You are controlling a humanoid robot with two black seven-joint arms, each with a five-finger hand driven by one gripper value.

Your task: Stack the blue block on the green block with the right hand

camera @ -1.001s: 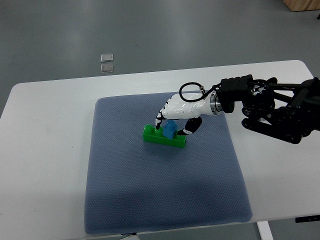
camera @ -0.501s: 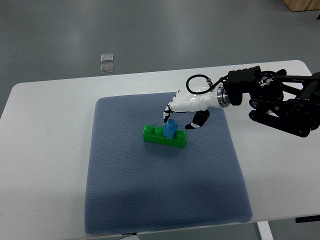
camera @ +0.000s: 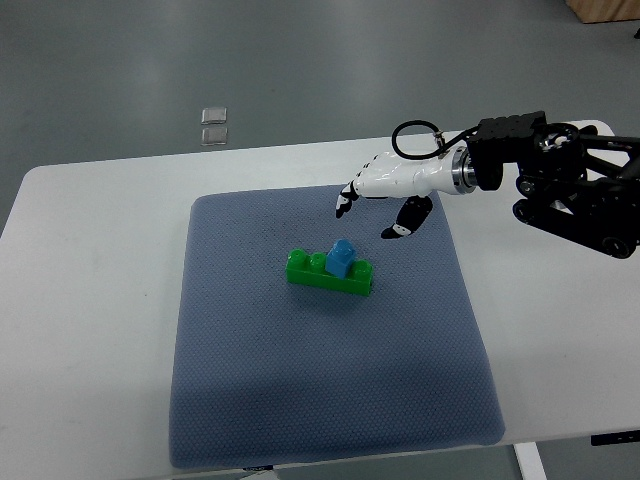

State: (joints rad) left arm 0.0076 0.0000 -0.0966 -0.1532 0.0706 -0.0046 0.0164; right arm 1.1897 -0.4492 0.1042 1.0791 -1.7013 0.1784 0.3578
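A small blue block [camera: 342, 255] sits on top of the long green block [camera: 328, 273], slightly skewed, near the middle of the blue-grey mat [camera: 320, 330]. My right hand [camera: 372, 210], white with black fingertips, hovers up and to the right of the blocks, clear of them. Its fingers are spread and hold nothing. The black right arm [camera: 560, 180] comes in from the right edge. No left arm shows.
The mat lies on a white table [camera: 90, 300]. Two small clear squares [camera: 213, 125] lie on the grey floor beyond the table's far edge.
The right hand let go of the blue block, which stays on the green block, and drew back up and to the right.
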